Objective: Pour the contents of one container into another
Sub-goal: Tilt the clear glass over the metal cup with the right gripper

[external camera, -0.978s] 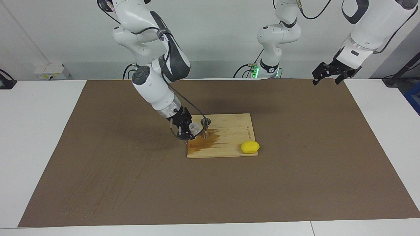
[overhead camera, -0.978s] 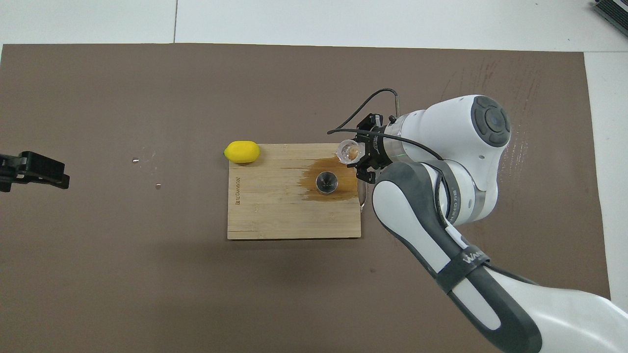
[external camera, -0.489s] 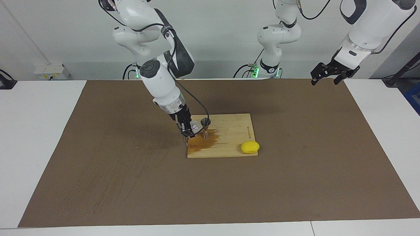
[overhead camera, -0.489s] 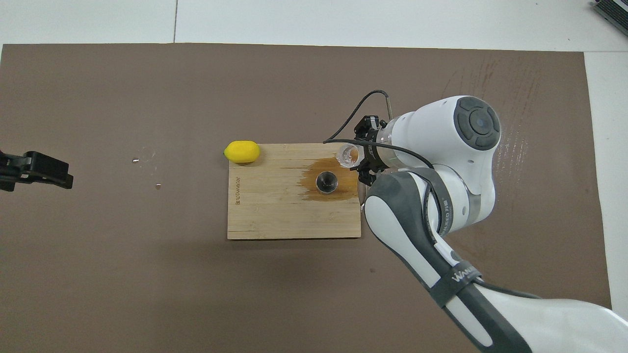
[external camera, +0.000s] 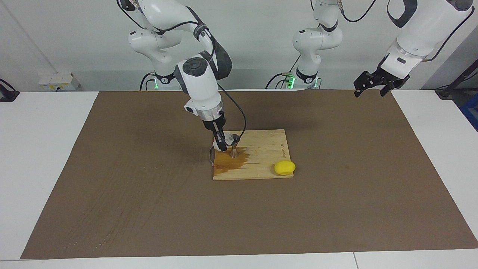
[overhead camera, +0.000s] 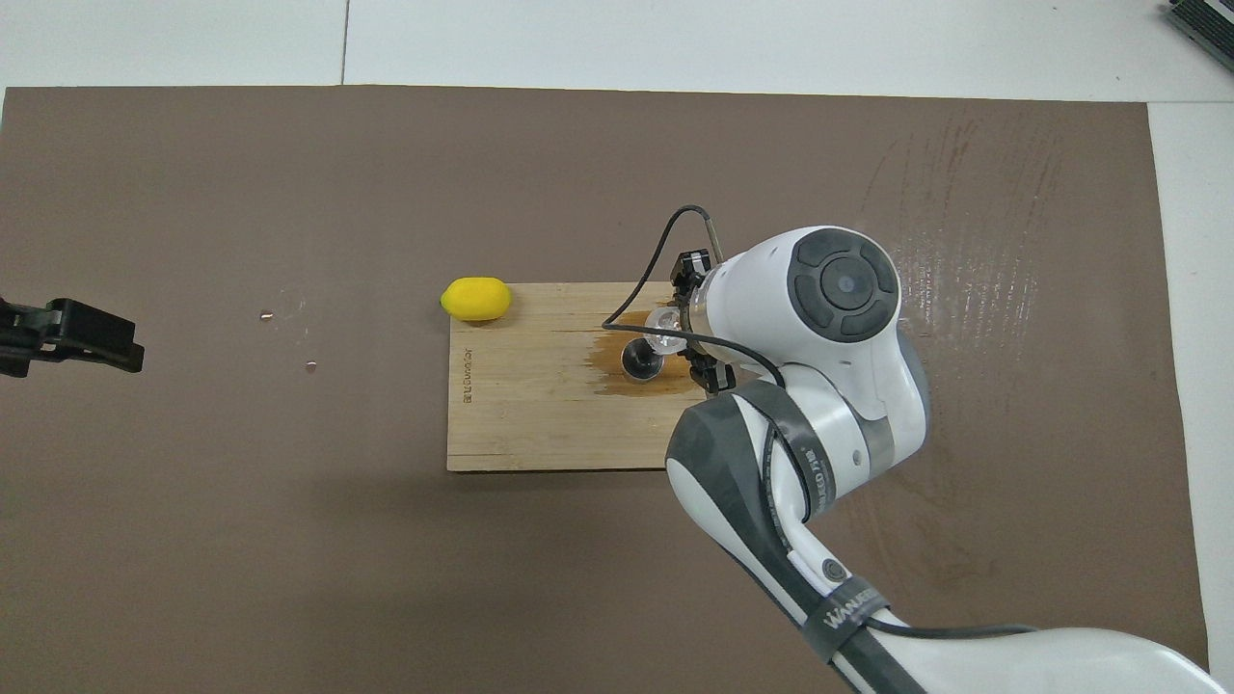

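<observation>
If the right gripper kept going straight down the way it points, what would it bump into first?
Probably the stained wooden board beside the jigger. The right gripper, shut on the clear cup, points steeply down there; depth is uncertain.

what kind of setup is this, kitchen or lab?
Likely a robotics lab staged as a bar or kitchen bench: a plain white table under a brown mat, with a stained wooden board, a metal jigger and a lemon.

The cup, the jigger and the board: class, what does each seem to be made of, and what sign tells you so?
The cup, held in the right claw: clear glass or plastic, since it is see-through. The jigger: polished metal, silver and shiny. The board: light unvarnished-looking wood, with strip grain and a brown wet stain soaked in.
</observation>
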Controlling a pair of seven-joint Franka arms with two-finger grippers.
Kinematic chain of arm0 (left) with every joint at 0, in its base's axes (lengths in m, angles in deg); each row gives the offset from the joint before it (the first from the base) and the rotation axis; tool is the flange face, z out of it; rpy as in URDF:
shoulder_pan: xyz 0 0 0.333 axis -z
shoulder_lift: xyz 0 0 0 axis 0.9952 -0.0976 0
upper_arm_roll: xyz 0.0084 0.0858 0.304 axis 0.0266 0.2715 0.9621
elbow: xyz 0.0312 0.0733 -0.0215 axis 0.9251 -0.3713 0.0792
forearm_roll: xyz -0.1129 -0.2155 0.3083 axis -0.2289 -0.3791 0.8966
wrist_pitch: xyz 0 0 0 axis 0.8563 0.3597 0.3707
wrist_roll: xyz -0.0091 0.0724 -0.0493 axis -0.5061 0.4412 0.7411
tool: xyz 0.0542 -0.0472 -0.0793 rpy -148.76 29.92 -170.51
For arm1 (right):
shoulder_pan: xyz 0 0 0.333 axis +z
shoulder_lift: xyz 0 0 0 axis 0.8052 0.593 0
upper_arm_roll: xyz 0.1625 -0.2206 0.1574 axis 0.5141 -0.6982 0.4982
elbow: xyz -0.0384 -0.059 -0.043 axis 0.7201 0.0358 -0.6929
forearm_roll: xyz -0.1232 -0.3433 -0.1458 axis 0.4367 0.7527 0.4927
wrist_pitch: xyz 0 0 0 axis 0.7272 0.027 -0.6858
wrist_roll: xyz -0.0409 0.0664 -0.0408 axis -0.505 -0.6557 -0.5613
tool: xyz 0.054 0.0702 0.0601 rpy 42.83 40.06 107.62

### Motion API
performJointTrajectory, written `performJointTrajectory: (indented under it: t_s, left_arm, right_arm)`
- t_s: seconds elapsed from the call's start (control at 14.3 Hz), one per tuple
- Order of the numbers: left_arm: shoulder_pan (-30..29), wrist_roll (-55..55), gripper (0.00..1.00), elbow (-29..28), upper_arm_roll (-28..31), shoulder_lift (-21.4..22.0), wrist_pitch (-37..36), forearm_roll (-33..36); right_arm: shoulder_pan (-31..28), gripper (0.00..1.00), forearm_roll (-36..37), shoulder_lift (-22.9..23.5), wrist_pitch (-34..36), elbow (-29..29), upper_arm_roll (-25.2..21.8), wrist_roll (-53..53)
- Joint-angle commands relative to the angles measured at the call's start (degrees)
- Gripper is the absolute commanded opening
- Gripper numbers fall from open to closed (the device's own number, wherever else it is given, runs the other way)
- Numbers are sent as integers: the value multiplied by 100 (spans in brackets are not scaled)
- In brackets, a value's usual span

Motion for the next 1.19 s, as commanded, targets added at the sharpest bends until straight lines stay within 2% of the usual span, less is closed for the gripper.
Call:
performJointTrajectory:
  t_s: [0.0, 0.35, 0.56, 0.84, 1.12]
  left_arm:
    - [8, -38, 100, -58, -7, 93, -77, 85]
    - [8, -38, 100, -58, -7, 93, -77, 85]
    - [8, -29, 100, -58, 2, 93, -77, 85]
    - [8, -38, 100, -58, 2, 93, -77, 85]
    - [8, -38, 100, -58, 2, 93, -77, 85]
  right_arm:
    - [124, 0, 501, -177, 139, 94, -18, -257]
    - [449, 0, 1502, -292, 613, 94, -18, -486]
    - [555, 0, 1890, -336, 667, 94, 0, -802]
    - [564, 0, 1909, -318, 658, 42, 9, -812]
    - [459, 0, 1480, -318, 640, 7, 9, -803]
